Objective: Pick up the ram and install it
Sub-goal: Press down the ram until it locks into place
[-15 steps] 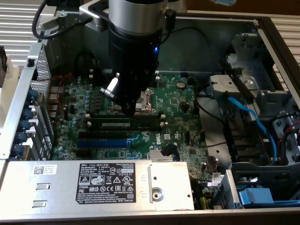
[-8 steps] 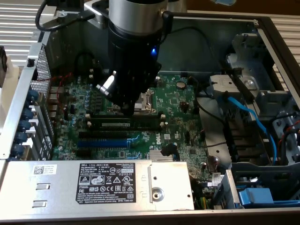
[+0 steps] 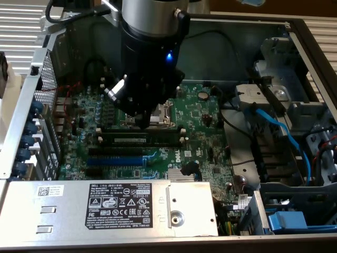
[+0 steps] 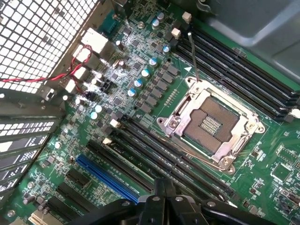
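Note:
The ram (image 3: 138,140) is a long dark-green stick with a whitish label. It lies along the black slots in the middle of the green motherboard (image 3: 202,118). My gripper (image 3: 142,122) hangs just above it, toward the CPU socket (image 3: 160,113) side. In the wrist view the two black fingers (image 4: 157,199) meet at the tips with nothing between them, so the gripper (image 4: 164,187) is shut. Below it run the long black slots (image 4: 173,161), with the blue expansion slot (image 4: 108,173) beside them. I cannot make out the ram among the slots in the wrist view.
The open CPU socket (image 4: 211,124) sits between two banks of black slots. A metal power supply (image 3: 121,208) with a black label borders the board at the front. A perforated case wall (image 4: 42,37) with red wires stands close by. A blue cable (image 3: 287,137) runs through the drive bay on the exterior view's right.

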Motion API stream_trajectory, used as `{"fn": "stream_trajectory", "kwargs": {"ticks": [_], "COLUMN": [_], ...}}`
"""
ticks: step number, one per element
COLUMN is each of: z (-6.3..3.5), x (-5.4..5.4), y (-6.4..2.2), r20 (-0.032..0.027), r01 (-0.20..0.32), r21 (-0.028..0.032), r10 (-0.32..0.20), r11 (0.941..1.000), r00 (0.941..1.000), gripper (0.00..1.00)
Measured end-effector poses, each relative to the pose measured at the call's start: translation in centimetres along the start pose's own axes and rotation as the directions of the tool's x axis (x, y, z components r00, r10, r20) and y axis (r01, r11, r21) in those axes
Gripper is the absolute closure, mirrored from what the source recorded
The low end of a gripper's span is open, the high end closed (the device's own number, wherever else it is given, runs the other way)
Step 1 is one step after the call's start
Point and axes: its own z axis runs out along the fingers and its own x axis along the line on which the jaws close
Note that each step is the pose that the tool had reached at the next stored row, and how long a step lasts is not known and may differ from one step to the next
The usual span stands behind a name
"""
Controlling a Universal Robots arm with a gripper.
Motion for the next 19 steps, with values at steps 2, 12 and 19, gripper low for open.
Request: {"fn": "stream_trajectory", "kwargs": {"ticks": [2, 12, 19], "z": [0.0, -0.01, -0.01], "x": [0.0, 0.0, 0.0], "y": [0.0, 0.0, 0.0], "r20": [-0.0001, -0.0047, -0.0099], "r01": [-0.023, -0.145, -0.215], "r21": [-0.001, -0.0007, 0.0056], "r10": [0.023, 0.145, 0.215], "r11": [0.9997, 0.9895, 0.9767], "r00": [0.9997, 0.9895, 0.9767], "gripper": [0.9, 0.9, 0.9]}}
